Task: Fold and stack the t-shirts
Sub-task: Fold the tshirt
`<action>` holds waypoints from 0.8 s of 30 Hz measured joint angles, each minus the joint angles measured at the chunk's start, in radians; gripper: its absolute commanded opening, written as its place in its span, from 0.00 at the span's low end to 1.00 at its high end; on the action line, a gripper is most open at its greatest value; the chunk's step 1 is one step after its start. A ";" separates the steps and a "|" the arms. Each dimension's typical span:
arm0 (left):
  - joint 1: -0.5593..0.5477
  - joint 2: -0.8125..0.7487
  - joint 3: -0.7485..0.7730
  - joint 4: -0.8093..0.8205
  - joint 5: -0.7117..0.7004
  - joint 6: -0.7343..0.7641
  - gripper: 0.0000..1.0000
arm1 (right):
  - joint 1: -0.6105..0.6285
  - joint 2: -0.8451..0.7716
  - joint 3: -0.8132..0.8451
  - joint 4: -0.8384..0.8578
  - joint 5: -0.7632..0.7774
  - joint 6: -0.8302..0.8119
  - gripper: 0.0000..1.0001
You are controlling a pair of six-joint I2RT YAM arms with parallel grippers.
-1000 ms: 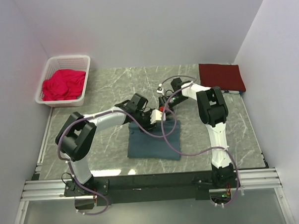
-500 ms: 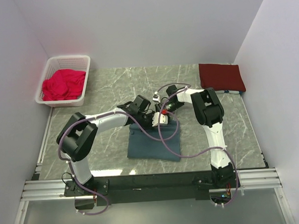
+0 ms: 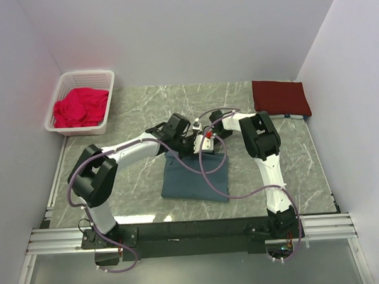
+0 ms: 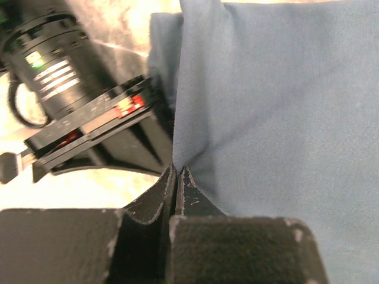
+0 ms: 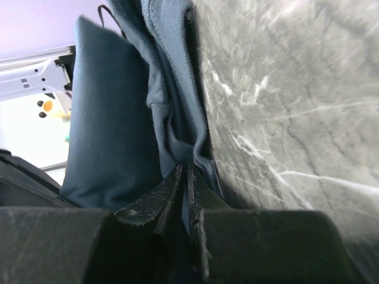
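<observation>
Just closed: left jaws, pinching 12 o'clock edge of slate blue-grey cloth t-shirt point(image 3: 196, 179); right jaws clamped likewise. Likely set for next fold.

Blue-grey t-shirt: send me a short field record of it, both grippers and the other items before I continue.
blue-grey t-shirt: folded, centre of the table
left gripper: shut on the shirt's far edge
right gripper: shut on the same edge, beside the left
maroon t-shirt: folded, far right corner
basket: far left, holds red cloth
</observation>
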 measured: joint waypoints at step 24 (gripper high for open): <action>0.036 0.056 -0.105 0.246 -0.114 0.043 0.13 | 0.008 -0.004 0.020 -0.053 0.048 -0.010 0.27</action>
